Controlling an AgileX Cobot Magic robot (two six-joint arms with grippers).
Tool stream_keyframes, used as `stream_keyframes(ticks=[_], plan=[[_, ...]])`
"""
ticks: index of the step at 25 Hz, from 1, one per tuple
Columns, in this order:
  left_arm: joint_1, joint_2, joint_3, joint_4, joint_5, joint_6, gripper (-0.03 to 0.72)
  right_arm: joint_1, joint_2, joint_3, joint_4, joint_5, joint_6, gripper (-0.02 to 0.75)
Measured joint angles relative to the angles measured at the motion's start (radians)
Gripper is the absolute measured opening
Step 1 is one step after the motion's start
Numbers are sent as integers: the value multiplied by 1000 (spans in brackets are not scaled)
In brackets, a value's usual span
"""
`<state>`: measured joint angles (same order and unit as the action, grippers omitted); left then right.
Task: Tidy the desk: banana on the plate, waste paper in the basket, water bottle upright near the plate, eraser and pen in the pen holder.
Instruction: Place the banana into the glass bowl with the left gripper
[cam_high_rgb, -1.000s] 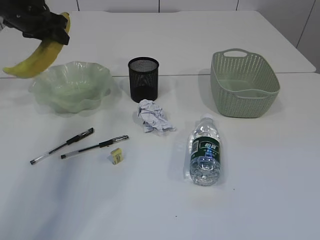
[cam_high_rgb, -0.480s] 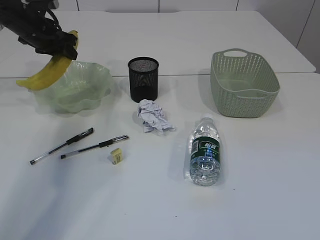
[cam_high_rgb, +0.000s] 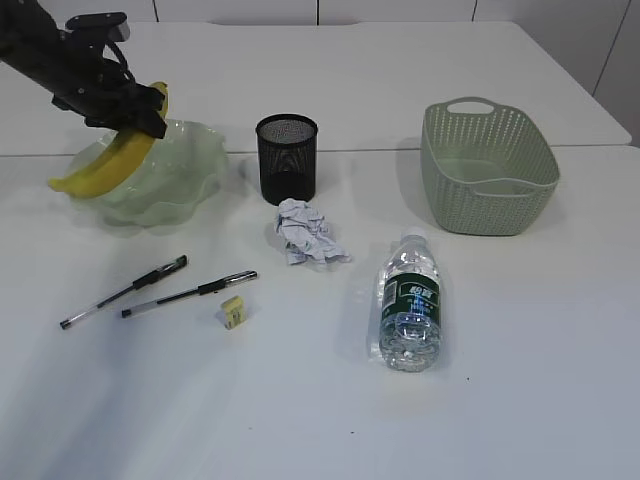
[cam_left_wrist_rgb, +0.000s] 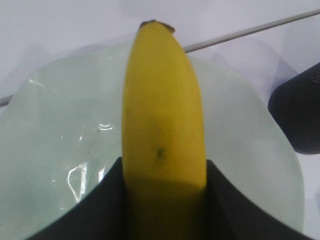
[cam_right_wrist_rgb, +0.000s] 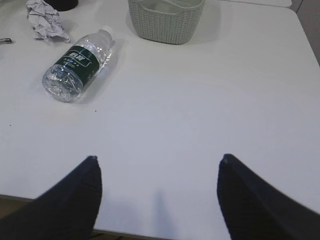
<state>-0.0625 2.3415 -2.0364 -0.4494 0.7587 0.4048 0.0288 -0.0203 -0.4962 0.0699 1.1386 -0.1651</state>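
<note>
My left gripper (cam_high_rgb: 145, 108) is shut on the yellow banana (cam_high_rgb: 105, 168), which hangs tilted over the pale green plate (cam_high_rgb: 190, 165); up close the banana (cam_left_wrist_rgb: 162, 125) fills the space between the dark fingers above the plate (cam_left_wrist_rgb: 50, 150). Crumpled waste paper (cam_high_rgb: 308, 233) lies in front of the black mesh pen holder (cam_high_rgb: 287, 158). The water bottle (cam_high_rgb: 409, 301) lies on its side. Two pens (cam_high_rgb: 125, 291) (cam_high_rgb: 190, 294) and the small yellow eraser (cam_high_rgb: 233, 312) lie at front left. The basket (cam_high_rgb: 487, 167) stands at the right. My right gripper (cam_right_wrist_rgb: 159, 162) is open over bare desk near its front edge.
The white desk (cam_high_rgb: 520, 380) has a seam running behind the plate and pen holder. In the right wrist view the bottle (cam_right_wrist_rgb: 77, 66), the paper (cam_right_wrist_rgb: 46, 21) and the basket (cam_right_wrist_rgb: 167, 20) lie far ahead of the fingers.
My left gripper has carried the banana rightward and down, from left of the plate to over its left half. Nothing else has moved.
</note>
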Motion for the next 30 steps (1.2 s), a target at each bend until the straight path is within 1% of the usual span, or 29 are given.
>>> stream_keyframes(ticks=[4,9,15,21,30], plan=[[0,0,0,-2,0,7,267,0,0,0,0,0,0,536],[0,2,-5,-4,2,11,320,0,0,0,0,0,0,536],[0,0,-30,-5,2,11,351,0,0,0,0,0,0,536],[0,-4,-36,-9,11,11,430,0,0,0,0,0,0,536],[0,-26,-36,-9,79,11,446,0,0,0,0,0,0,536]])
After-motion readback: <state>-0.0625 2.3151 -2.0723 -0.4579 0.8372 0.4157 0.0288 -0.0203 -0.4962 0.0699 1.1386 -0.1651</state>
